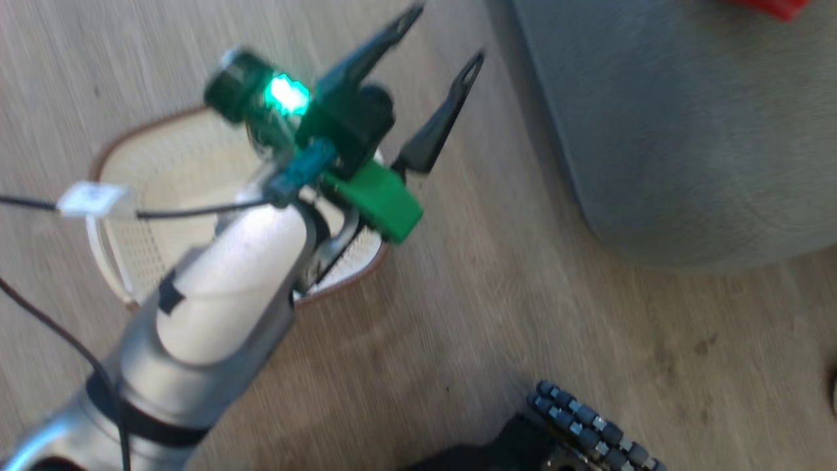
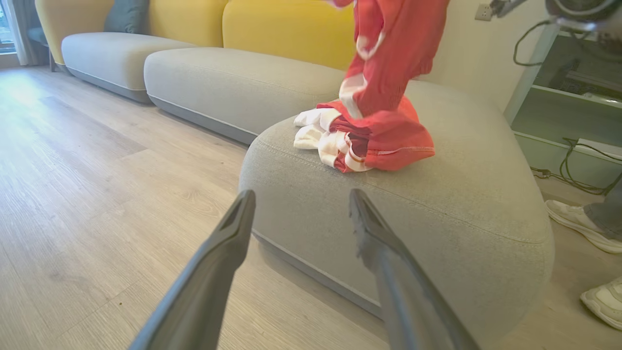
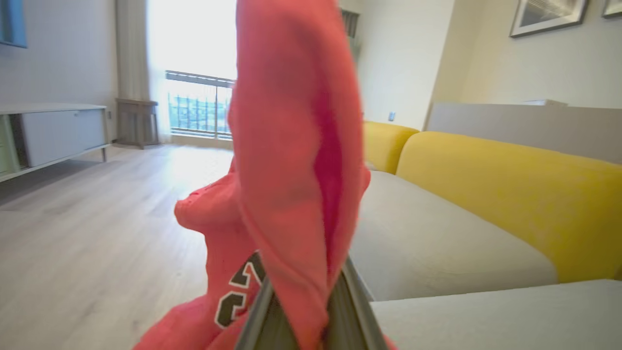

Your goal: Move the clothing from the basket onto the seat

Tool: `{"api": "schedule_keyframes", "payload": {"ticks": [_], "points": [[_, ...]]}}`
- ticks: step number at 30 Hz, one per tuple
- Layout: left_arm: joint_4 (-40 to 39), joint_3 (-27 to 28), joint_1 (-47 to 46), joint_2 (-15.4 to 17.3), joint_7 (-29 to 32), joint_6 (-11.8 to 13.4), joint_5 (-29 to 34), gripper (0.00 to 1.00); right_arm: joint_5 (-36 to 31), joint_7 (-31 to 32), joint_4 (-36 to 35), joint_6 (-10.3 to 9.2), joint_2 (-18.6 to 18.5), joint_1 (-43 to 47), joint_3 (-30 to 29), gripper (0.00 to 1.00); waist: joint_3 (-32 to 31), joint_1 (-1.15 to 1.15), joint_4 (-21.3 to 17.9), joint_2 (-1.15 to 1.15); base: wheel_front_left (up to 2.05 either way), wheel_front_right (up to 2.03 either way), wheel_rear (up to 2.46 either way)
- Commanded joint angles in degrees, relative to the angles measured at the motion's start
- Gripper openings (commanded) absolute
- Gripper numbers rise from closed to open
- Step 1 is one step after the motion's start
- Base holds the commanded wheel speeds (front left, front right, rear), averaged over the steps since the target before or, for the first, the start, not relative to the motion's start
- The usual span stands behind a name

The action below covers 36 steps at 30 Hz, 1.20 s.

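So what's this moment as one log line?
left gripper: open | right gripper: shut on clothing, draped down onto seat | basket: visible part empty

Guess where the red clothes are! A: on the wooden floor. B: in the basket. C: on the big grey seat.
C: the red clothes sit in a heap on the grey seat, and the part of the basket that shows has nothing red in it.

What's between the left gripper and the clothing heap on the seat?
Left wrist view: nothing but bare seat fabric between the open left gripper and the clothing.
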Motion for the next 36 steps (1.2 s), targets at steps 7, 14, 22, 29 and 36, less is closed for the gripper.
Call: {"api": "schedule_keyframes", "payload": {"ticks": [7,14,22,29,36], "points": [[-4.47,1.72,-9.04,-0.4,2.09,-0.94,2.01,1.0,-1.41,3.16,9.99,-0.02,-11.28,-14.54,-10.19,0.0,11.03,-0.03,3.88,0.0,0.0,0.0,0.0],[-5.21,0.7,-11.82,-0.76,3.74,-1.27,2.86,1.0,-6.25,1.24,23.92,-0.02,-13.11,-14.64,-17.33,0.0,16.1,-0.03,5.13,0.0,0.0,0.0,0.0],[-4.31,0.46,-8.62,0.96,3.55,-0.14,2.64,1.0,-7.45,-0.85,33.12,-0.02,-6.84,-13.26,-16.76,1.0,15.51,-0.03,4.2,0.0,0.0,0.0,0.0],[-1.09,1.29,-2.43,1.0,-0.69,1.07,-0.51,1.0,-4.59,-1.15,26.13,-0.02,-4.86,-3.98,-4.7,1.0,5.5,-0.03,2.84,0.0,0.0,0.0,0.0],[2.92,2.31,4.81,0.04,-5.39,2.38,-4.35,1.0,1.15,-1.0,13.16,-0.02,-7.52,13.23,1.5,1.0,-5.64,-0.03,3.4,0.0,0.0,0.0,0.0]]}}
